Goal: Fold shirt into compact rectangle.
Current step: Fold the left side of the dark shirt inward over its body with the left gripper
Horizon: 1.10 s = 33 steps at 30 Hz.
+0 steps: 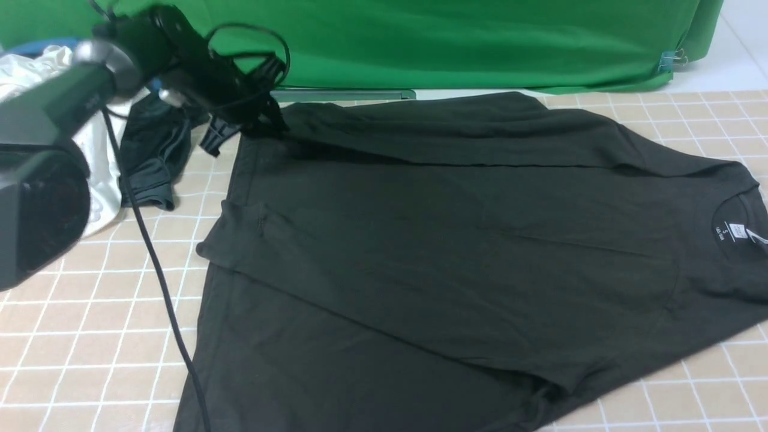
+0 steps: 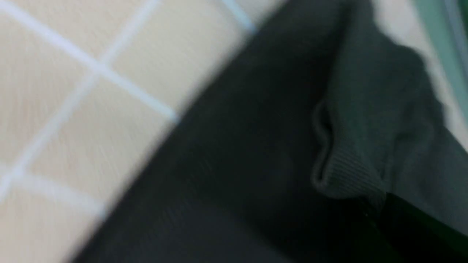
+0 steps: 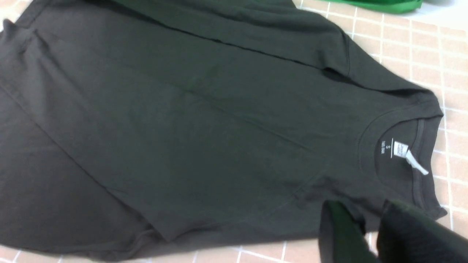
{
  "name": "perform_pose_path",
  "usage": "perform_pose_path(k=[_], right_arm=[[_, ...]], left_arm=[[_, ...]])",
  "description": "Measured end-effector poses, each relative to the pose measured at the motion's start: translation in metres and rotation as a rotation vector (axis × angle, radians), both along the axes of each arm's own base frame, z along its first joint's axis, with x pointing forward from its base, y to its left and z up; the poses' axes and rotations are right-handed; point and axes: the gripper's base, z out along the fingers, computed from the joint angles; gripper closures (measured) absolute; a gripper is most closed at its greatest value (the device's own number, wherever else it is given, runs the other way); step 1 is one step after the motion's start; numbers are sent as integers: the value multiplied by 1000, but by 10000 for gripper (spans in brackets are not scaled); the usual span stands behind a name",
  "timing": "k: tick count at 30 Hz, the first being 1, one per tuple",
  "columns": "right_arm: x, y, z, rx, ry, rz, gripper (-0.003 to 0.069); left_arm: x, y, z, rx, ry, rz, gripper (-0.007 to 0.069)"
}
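The black shirt [image 1: 456, 252] lies spread on the tiled table, collar and white neck label [image 1: 737, 231] at the right, hem at the left. Its far side lies folded over onto the body. My left gripper [image 1: 264, 123] is at the shirt's far left corner, shut on the fabric. In the left wrist view a bunched edge of the shirt [image 2: 347, 171] runs into the dark jaws [image 2: 380, 204]. My right gripper [image 3: 371, 215] does not show in the front view. In its wrist view it stands open above the shirt's [image 3: 204, 128] near edge beside the collar label [image 3: 402, 149], holding nothing.
A white garment [image 1: 36, 72] and a smaller dark grey garment [image 1: 153, 156] lie at the far left, behind my left arm [image 1: 42, 198]. Its black cable [image 1: 156, 264] hangs across the tiles. A green backdrop [image 1: 450, 42] closes the table's far edge.
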Motion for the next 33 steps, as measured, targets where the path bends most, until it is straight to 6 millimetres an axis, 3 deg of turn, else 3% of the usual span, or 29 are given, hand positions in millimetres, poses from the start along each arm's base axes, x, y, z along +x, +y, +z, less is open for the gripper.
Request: perform_pose_path(k=[6,10,14,18,22,26,33], right_arm=[[0,0,0,-2,4,1,488],[0,0,-1,-14,4,10,607],[0,0,-1,-23,2,17,627],[0,0,-1,-27,2,20,627],[0,0,-1,-29,2,20,627],[0,0,-1,-30,2,21,626],[0,0,-1,-28,2,20,626]], left_arm=[[-27,-21,56,31,3,-107,604],[-48,-35,82,167,22,-189,604],[-70,-41,107,348,16,-224,604],[-97,-49,121,347,30,-252,604],[-128,-54,110,345,116,-288,604],[-157,-54,74,361,227,-302,604],[-172,-49,20,361,275,-269,604]])
